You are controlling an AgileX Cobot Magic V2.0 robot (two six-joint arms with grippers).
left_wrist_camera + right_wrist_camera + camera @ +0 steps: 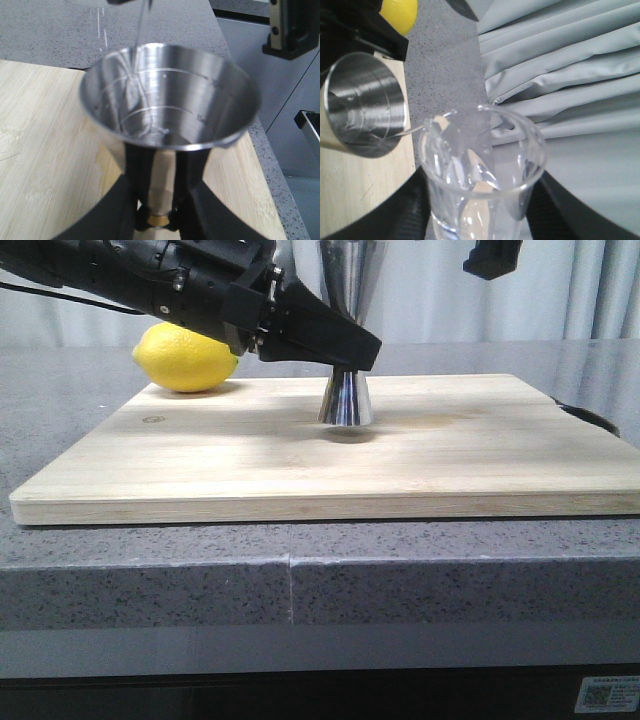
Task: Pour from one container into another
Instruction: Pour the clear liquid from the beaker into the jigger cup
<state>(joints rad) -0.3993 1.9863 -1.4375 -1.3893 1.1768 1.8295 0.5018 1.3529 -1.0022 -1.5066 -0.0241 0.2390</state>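
Jigger (346, 400): polished steel, hourglass form, brass-toned waist; stands on the board (200, 455), its upper cone partly cut off by the front view's top edge. Engraved measure lines ring its inner wall; a thin clear stream falls into it.

Left hand (345, 352): matte black, clamped on the jigger's waist, which it mostly hides from the front.

Beaker (480, 172): clear glass, straight-sided, pouring lip; tilted above the jigger, lip over its rim. Its base is cut off.

Right hand (475, 220): dark, blurred fingers closed on the beaker; only a black corner shows from the front.

Board: pale wood, rectangular, fine grain.

Lemon (185, 357): yellow, dimpled, partly hidden by the left arm.

Tabletop (150, 580): grey speckled stone.
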